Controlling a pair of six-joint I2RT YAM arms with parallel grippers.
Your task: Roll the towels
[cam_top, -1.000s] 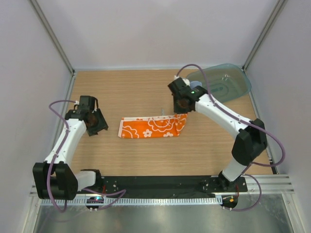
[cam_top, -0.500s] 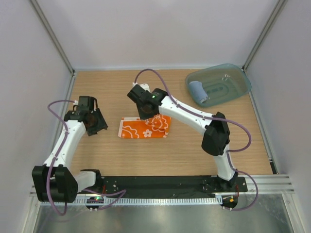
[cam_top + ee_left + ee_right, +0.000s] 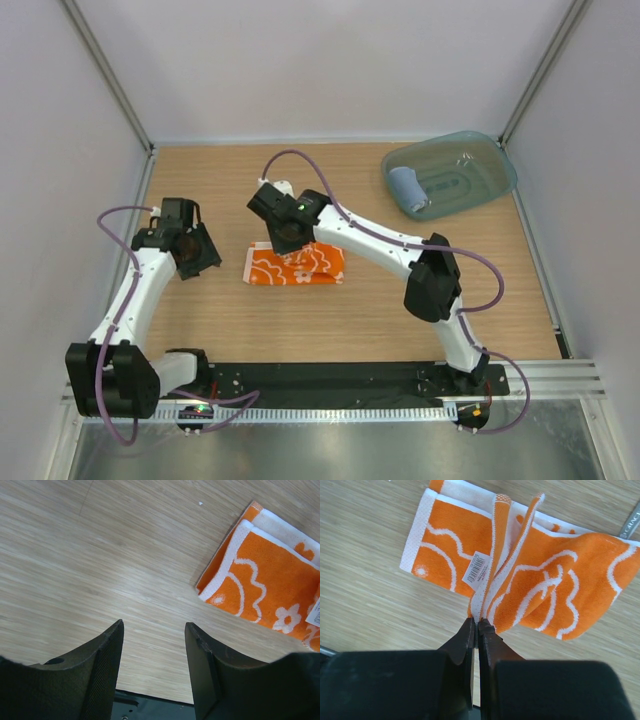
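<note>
Right pincer (image 3: 477, 622): clenched on a bunched fold of the orange-printed towel (image 3: 545, 590), fingertips pressed together with cloth pinched between them; set over the towel's middle.
Orange-printed towel: near the centre of the bench (image 3: 230, 320), a little toward the left edge; left part flat on the wood, right part gathered into upright pleats at the pinch; small white label (image 3: 478, 567) lying just beside the pinch.
Left pincer (image 3: 154, 627): released, jaws apart with nothing between them; over bare wood near the bench's left edge, beside the towel's left end without touching it.
Blue towel (image 3: 407, 187): rolled up, lying in the left end of the teal tray (image 3: 492, 172).
Teal tray: at the far right corner of the bench.
</note>
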